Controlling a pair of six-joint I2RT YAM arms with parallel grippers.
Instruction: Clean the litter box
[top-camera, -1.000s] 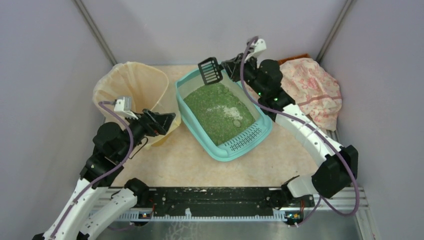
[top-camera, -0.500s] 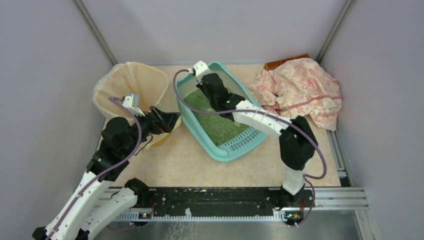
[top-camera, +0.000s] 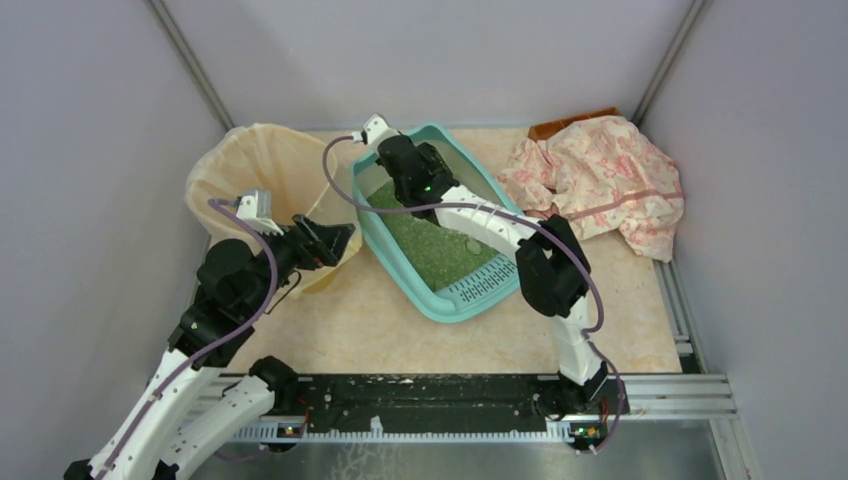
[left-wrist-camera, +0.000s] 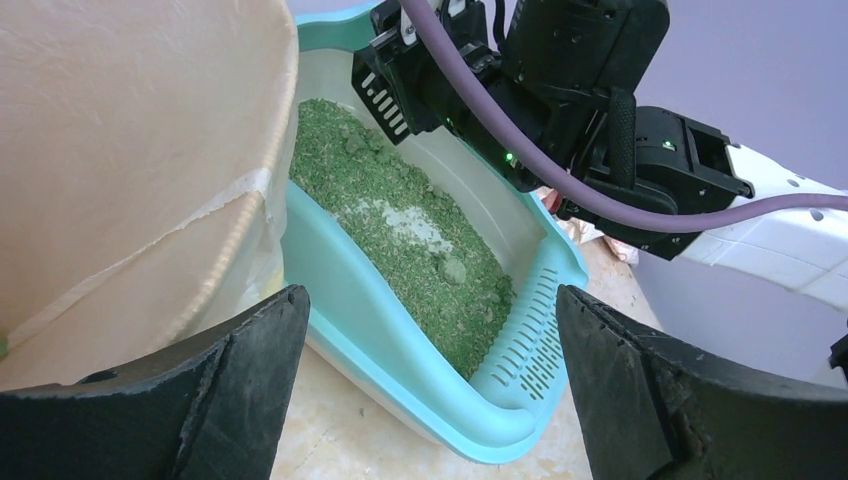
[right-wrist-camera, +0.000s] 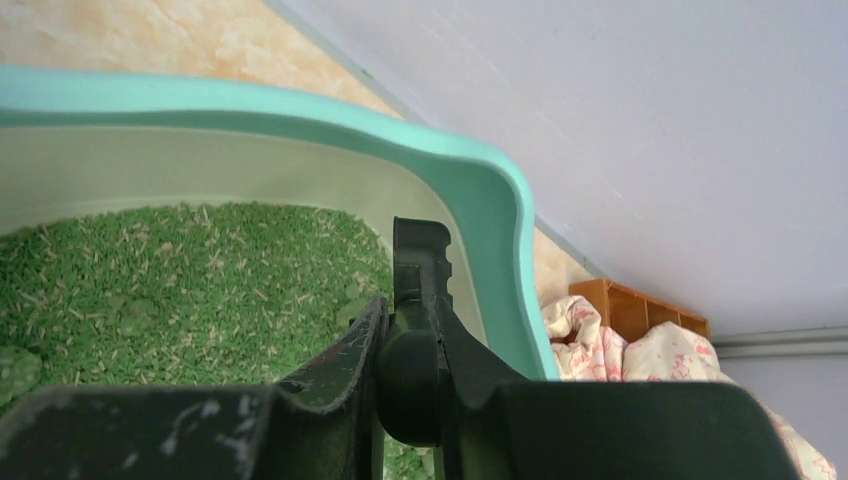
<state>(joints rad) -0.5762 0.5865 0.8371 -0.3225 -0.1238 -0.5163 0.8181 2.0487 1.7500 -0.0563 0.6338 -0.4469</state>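
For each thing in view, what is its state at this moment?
Litter box: upright, holds green litter with some clumps.
Scoop: held at the box's far end.
Bin: open, bag-lined.
Cloth: crumpled, lying far right.
Left gripper: fingers open, empty, beside the bin.
Right gripper: fingers shut on the scoop's handle.

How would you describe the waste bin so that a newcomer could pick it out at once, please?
Start at the teal litter box in the middle of the table. On its left stands the bin. It alone is tall, round and lined with a cream bag, unlike the low teal tray of green granules or the floral cloth at the right.
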